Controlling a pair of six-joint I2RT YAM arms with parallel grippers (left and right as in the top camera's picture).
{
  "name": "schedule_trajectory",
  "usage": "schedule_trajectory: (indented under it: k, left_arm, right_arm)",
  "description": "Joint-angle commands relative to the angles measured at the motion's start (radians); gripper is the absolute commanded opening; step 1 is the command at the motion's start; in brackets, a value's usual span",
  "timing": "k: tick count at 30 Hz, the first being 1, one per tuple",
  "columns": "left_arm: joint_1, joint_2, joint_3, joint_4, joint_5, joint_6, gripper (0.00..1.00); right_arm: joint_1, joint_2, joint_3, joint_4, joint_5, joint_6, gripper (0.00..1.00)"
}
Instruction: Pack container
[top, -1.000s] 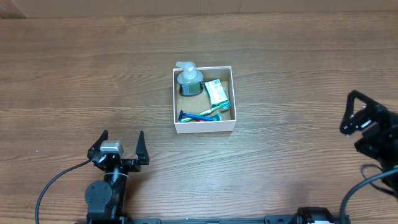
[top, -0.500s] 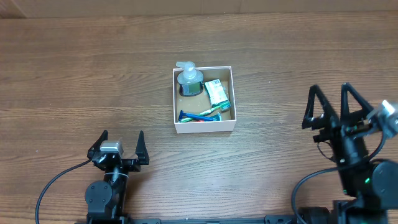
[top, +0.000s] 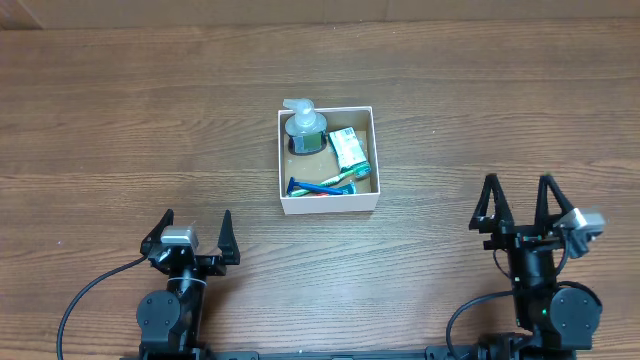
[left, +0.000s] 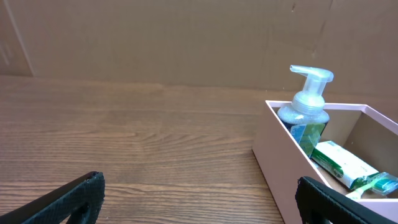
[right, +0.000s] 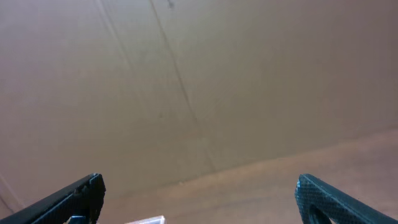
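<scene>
Container holding pump bottle, green-white packet.
Left gripper, right gripper sitting by near edge, fingers spread wide, empty.

Cropped by the left wrist view's right edge: container. Hidden behind its near wall: base of the pump bottle.

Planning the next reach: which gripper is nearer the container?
Left. The left gripper sits below-left of the container; the right gripper is farther off, to its lower right.
</scene>
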Motion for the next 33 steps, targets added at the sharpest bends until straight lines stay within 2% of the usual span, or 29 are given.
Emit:
schedule_trajectory:
  k: [1, 13, 26, 33]
  left_arm:
    - [0.010, -0.011, -0.005, 0.001, -0.010, 0.023, 1.00]
    - [0.010, -0.011, -0.005, 0.001, -0.010, 0.023, 1.00]
    - [0.010, -0.011, -0.005, 0.001, -0.010, 0.023, 1.00]
    - [0.010, -0.011, -0.005, 0.001, -0.010, 0.023, 1.00]
  right_arm:
    - [0.007, -0.068, -0.069, 0.001, 0.021, -0.013, 1.00]
    - [0.065, -0.153, -0.201, -0.004, 0.006, -0.010, 1.00]
    - [0.103, -0.200, -0.232, -0.177, 0.006, -0.015, 1.00]
    - [0.103, -0.200, -0.232, -0.177, 0.006, -0.059, 1.00]
